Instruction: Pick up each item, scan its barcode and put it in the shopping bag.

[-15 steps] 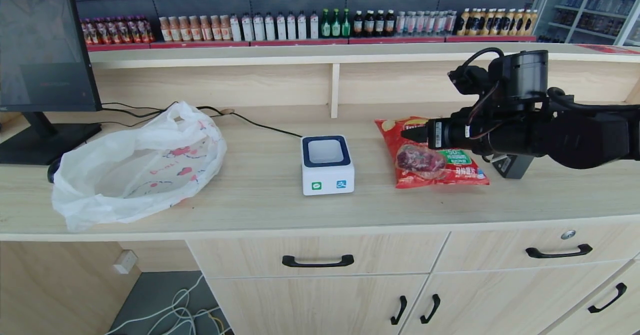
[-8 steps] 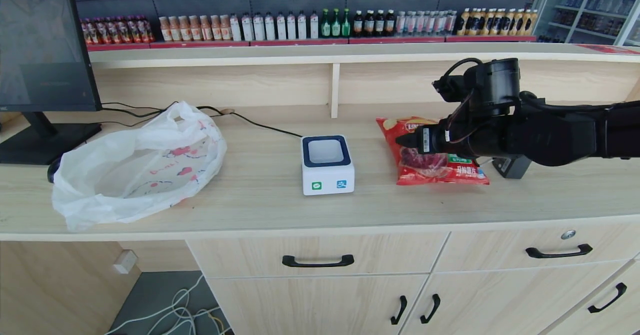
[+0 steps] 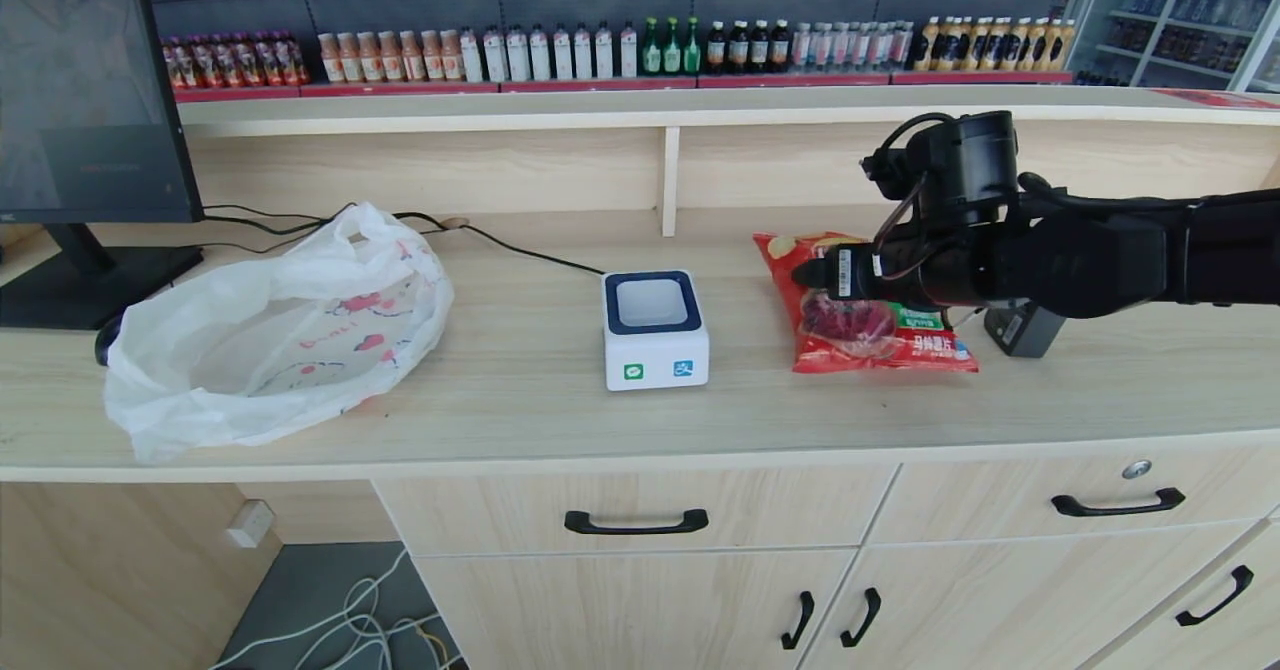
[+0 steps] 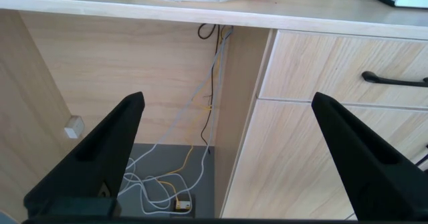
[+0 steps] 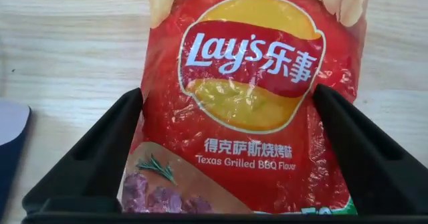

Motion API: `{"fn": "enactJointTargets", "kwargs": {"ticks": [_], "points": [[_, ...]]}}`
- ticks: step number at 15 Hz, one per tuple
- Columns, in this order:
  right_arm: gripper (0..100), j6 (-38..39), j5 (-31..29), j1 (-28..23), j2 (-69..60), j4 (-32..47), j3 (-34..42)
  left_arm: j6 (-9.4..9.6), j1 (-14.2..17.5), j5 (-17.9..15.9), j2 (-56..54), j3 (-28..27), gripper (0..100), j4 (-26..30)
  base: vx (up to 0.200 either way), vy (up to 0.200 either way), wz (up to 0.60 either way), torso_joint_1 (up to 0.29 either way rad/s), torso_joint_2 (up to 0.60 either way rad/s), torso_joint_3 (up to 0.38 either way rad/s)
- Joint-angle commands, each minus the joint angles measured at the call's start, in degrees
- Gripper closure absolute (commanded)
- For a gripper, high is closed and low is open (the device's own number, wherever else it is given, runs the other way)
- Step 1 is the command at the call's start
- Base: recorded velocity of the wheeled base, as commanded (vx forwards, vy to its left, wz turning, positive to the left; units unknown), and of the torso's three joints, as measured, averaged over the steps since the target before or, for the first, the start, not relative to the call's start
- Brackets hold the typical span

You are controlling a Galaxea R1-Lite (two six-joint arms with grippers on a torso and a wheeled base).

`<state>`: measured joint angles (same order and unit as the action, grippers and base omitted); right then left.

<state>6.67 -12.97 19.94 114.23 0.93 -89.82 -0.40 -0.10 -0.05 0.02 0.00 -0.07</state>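
A red bag of chips (image 3: 900, 345) lies flat on the wooden counter (image 3: 520, 400), right of the white barcode scanner (image 3: 655, 328). My right gripper (image 3: 812, 275) hovers low over the bag's far half. In the right wrist view its fingers (image 5: 100, 150) stand open on either side of the bag of chips (image 5: 247, 83). The white plastic shopping bag (image 3: 280, 330) lies open at the counter's left. My left gripper (image 4: 229, 102) hangs open and holds nothing, in front of the counter's edge, facing the cabinet front.
A monitor (image 3: 90, 90) on a stand sits at the far left, with cables running behind the shopping bag. A small black object (image 3: 1020, 330) lies just right of the chips. Drawers with black handles (image 3: 635, 523) run under the counter. A raised wooden ledge backs it.
My right arm has moved left and slightly down, bringing the gripper farther over the bag of chips. The bag, scanner and shopping bag have not moved.
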Motion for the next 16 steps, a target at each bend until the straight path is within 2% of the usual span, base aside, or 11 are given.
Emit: {"fn": "enactJointTargets", "kwargs": {"ticks": [1,6,11,12,16], "points": [[0,0.0,0.1,0.0,1.4,0.3,-0.3,0.05,0.0,0.0,0.0,0.0,0,0.0,0.0,0.0,0.0,0.0,0.0,0.0],[0,-0.1,0.1,-0.3,4.3,0.0,-4.0,0.05,0.0,0.0,0.0,0.0,0,0.0,0.0,0.0,0.0,0.0,0.0,0.0],[0,0.7,0.1,-0.2,3.5,0.1,-2.4,0.05,0.0,0.0,0.0,0.0,0,0.0,0.0,0.0,0.0,0.0,0.0,0.0],[100,0.9,0.1,-0.2,3.1,0.2,-1.7,-0.04,0.0,0.0,0.0,0.0,0,0.0,0.0,0.0,0.0,0.0,0.0,0.0],[100,2.0,0.2,-0.2,1.9,0.0,-1.1,0.05,0.0,0.0,0.0,0.0,0,0.0,0.0,0.0,0.0,0.0,0.0,0.0]]}}
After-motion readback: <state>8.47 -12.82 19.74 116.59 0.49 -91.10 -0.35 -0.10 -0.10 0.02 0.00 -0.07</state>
